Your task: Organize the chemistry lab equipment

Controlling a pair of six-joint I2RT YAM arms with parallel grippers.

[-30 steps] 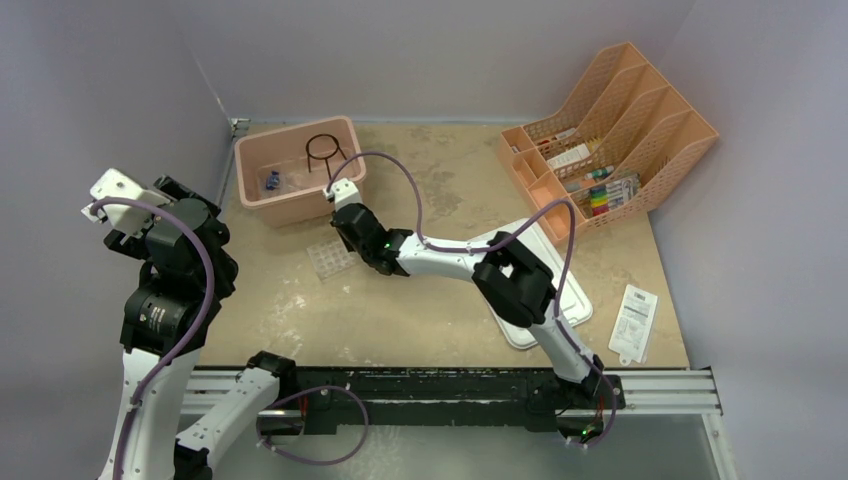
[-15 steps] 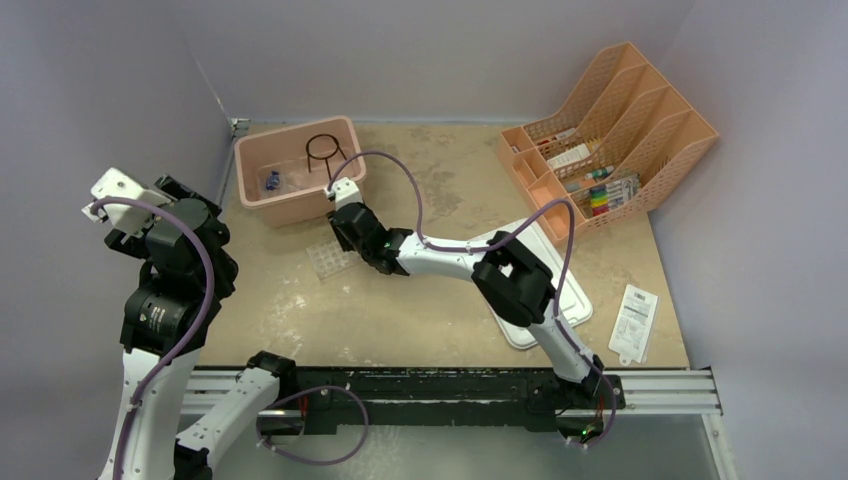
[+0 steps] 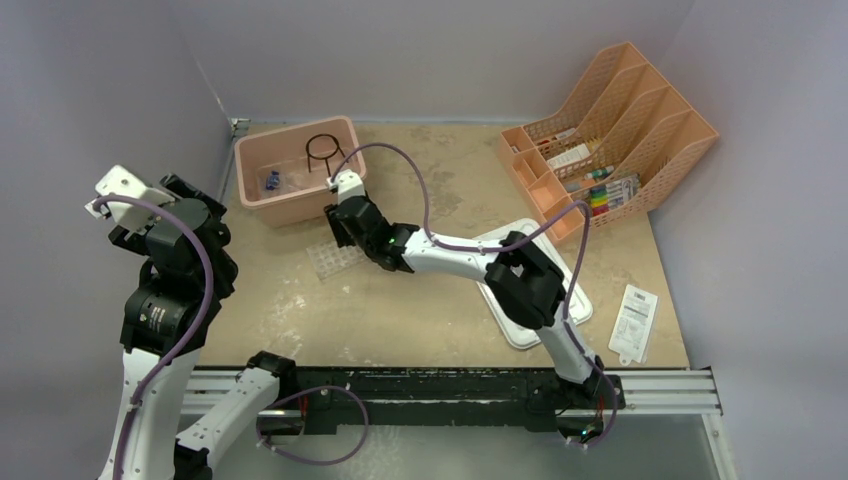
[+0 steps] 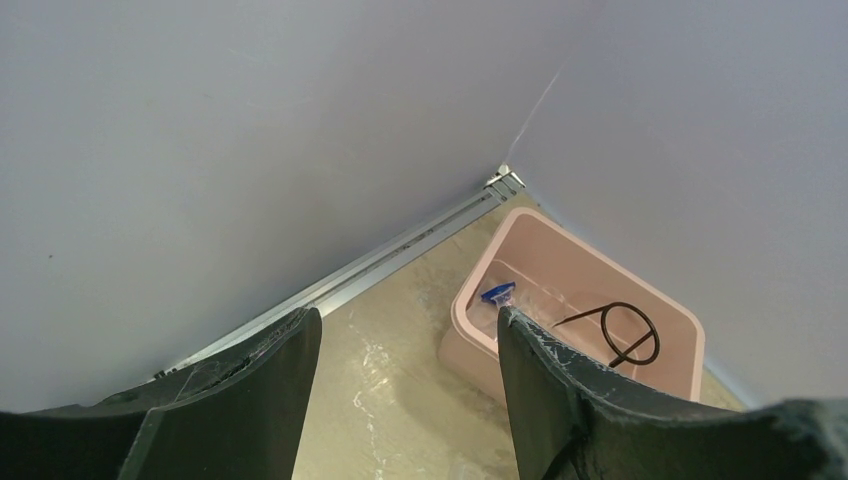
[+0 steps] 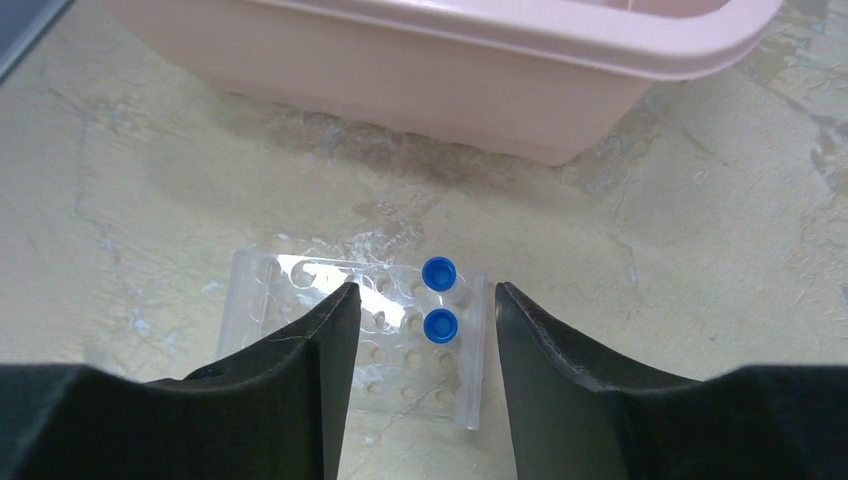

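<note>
Vial delivered, right gripper letting go over the rack

The right gripper [image 5: 422, 292] was pinched nearly shut a second ago. Now its jaws are spread and nothing is clamped, and the arm has edged a little toward the pink bin [image 3: 290, 205] at the far-left corner of the tabletop [image 3: 420, 300]. Below it, two blue-capped vials [image 5: 438, 272] stand upright side by side in end holes of the clear plastic tube rack [image 5: 290, 275], which lies flat on the tabletop just in front of the bin. That looks like a clean drop-off, so the vial step reads as done for this pair. The black wire ring stand [image 3: 322, 150] sits inside the bin. The left gripper [image 4: 408, 318] hangs high over the left edge, jaws wide, holding nothing.
</note>
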